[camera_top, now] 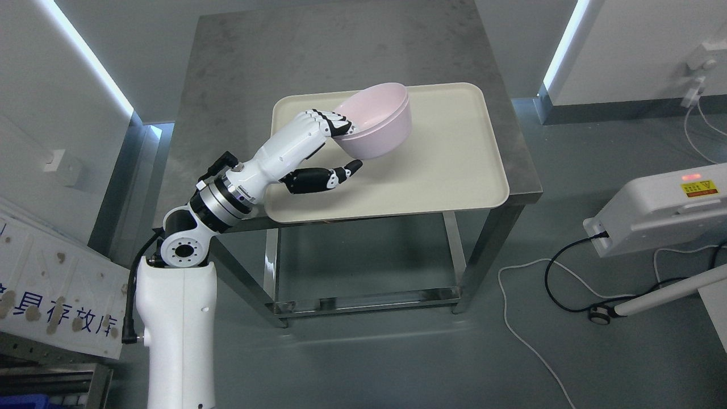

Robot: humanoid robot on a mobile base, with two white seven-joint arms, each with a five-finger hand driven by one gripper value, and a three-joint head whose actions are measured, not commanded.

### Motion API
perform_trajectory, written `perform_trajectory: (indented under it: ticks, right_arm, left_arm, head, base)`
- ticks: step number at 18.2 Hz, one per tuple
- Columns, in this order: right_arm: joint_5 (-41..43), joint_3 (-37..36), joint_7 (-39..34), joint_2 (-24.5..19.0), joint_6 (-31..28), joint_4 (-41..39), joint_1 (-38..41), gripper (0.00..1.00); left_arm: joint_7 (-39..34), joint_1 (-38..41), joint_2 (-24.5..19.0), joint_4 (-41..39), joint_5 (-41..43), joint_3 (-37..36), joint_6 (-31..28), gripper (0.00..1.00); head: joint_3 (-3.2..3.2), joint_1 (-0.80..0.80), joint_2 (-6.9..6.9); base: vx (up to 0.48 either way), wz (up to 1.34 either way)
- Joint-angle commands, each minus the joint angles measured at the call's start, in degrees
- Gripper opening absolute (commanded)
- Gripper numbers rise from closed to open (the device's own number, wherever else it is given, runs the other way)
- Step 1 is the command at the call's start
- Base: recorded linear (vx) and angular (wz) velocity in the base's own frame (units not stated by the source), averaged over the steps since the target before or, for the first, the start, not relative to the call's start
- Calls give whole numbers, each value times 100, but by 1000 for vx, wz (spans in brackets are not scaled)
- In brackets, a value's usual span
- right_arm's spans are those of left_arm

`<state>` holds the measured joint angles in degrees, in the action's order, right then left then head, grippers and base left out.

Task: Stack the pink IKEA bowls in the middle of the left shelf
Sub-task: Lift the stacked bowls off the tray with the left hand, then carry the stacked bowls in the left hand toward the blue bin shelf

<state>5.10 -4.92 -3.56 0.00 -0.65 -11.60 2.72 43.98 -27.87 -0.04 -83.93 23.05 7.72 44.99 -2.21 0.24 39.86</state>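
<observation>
Hand: the left hand (324, 142) pinches the rim of the pink bowl (377, 122), fingers over the edge, thumb sticking out below.
Bowl: tipped up, over the tray (454, 187) on the metal table (238, 62).
Done: bowl grabbed.
Left: carry it to the shelf and stack it; no shelf shows here.

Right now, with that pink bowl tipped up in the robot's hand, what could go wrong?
The left hand pinches only the near rim of the pink bowl, fingers hooked inside, so the tilted bowl might slip and drop onto the cream tray. The tray overhangs the table's front edge, so a nudge from the arm might shift it.
</observation>
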Motion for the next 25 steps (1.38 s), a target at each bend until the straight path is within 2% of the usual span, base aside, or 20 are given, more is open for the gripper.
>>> perform_trajectory:
  ticks: [1,10,17,20,25]
  right_arm:
    - [0,0,4,100,-5,0,1,100]
    - [0,0,4,100,-5,0,9,100]
    - [0,0,4,100,-5,0,1,100]
    - [0,0,4,100,-5,0,1,100]
    - [0,0,4,100,-5,0,1,100]
  left_arm:
    - [14,80,-96,-352,-160,406,1,2]
    - [5,510,-96,-713,-221,-130,1,2]
    - [-4,598,-96,-722,-441,132,1,3]
    - [-30,694,-96,-687,-467,712,1,3]
    - [-21,1195,-96,-485,-907,731,1,4]
  head:
    - [0,0,0]
    - [0,0,0]
    - [0,0,0]
    - [0,0,0]
    - [0,0,0]
  base:
    - [-141,-93]
    - [-158,-144]
    - [-170,-146]
    - [-236,159]
    - [-302,92]
